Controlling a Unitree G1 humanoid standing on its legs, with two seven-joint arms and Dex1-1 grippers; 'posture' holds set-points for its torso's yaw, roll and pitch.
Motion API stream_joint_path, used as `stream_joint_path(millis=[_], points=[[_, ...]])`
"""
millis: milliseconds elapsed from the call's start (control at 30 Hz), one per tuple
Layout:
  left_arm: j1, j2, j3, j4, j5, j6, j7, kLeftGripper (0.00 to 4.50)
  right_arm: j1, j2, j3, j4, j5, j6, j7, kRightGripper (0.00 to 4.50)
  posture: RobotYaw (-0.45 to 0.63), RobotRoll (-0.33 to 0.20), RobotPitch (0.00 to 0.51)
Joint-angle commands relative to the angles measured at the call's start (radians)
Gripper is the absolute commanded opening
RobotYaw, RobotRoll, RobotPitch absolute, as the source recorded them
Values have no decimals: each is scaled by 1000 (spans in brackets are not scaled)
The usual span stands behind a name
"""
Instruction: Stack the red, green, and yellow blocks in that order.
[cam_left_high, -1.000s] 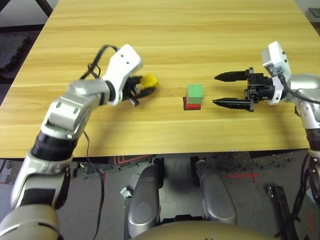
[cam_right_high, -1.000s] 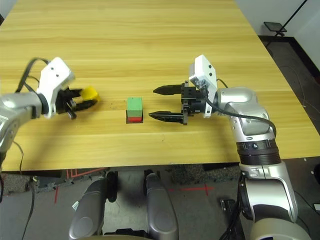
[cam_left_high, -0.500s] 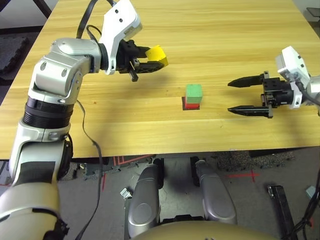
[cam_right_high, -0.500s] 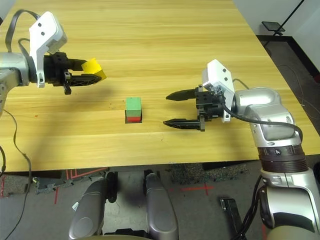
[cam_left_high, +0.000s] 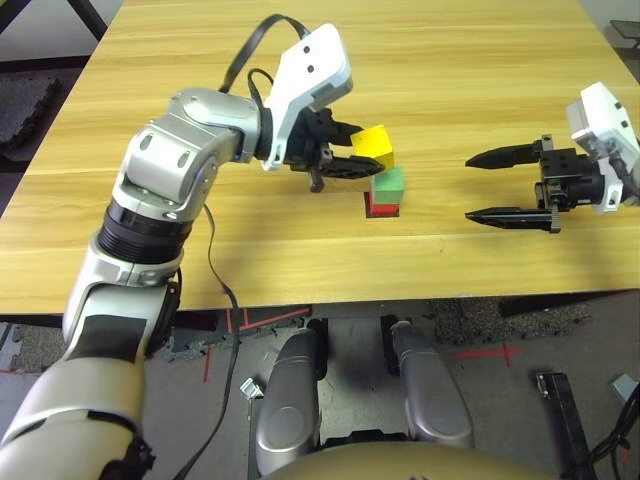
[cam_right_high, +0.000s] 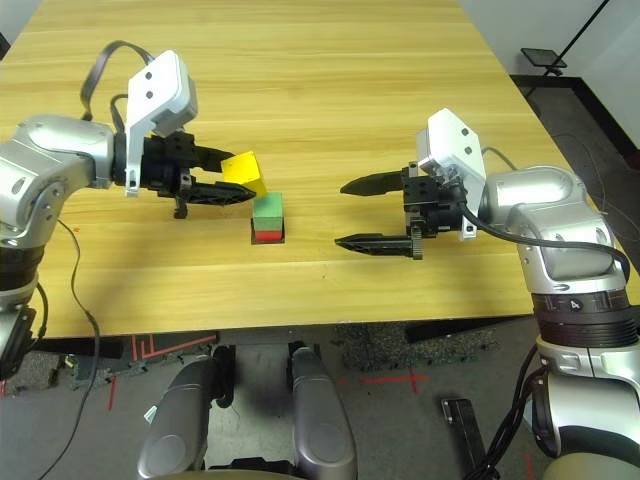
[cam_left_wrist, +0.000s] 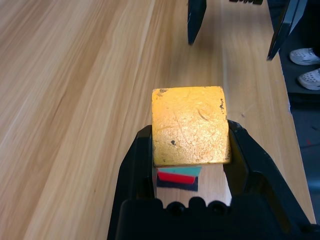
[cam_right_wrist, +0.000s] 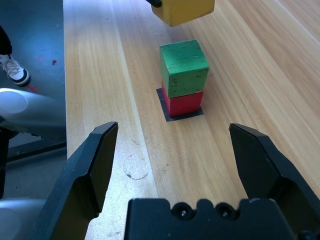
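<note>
Here the left gripper (cam_left_high: 362, 160) is clamped on the yellow block (cam_left_high: 372, 147), holding it in the air just above the green block (cam_left_high: 388, 183). That green block sits on the red block (cam_left_high: 384, 207), over a black patch (cam_right_wrist: 172, 116) nearer the table's (cam_left_high: 450, 60) front edge. The right gripper (cam_left_high: 487, 186) hangs spread wide and empty toward the right edge.

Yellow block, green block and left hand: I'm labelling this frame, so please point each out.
yellow block (cam_left_high: 372, 146): left eye view, its upper face.
green block (cam_right_wrist: 183, 65): right wrist view, its top face.
left hand (cam_right_high: 240, 187): right eye view, between its fingertips.
</note>
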Motion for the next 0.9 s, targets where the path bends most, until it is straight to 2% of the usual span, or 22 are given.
stream_joint_path(millis=[33,500,900], points=[[-19,-12,-36,34,30,-44,-12,1942,12,-2,-14,-17,18,-1,-1,4500,259,91,245],[-21,-55,-96,55,58,-78,-48,1942,25,6,-18,-33,26,3,-20,4500,238,91,246],[-43,-76,-111,151,104,-146,-78,1942,29,12,-9,-50,43,9,-40,4500,228,91,253]])
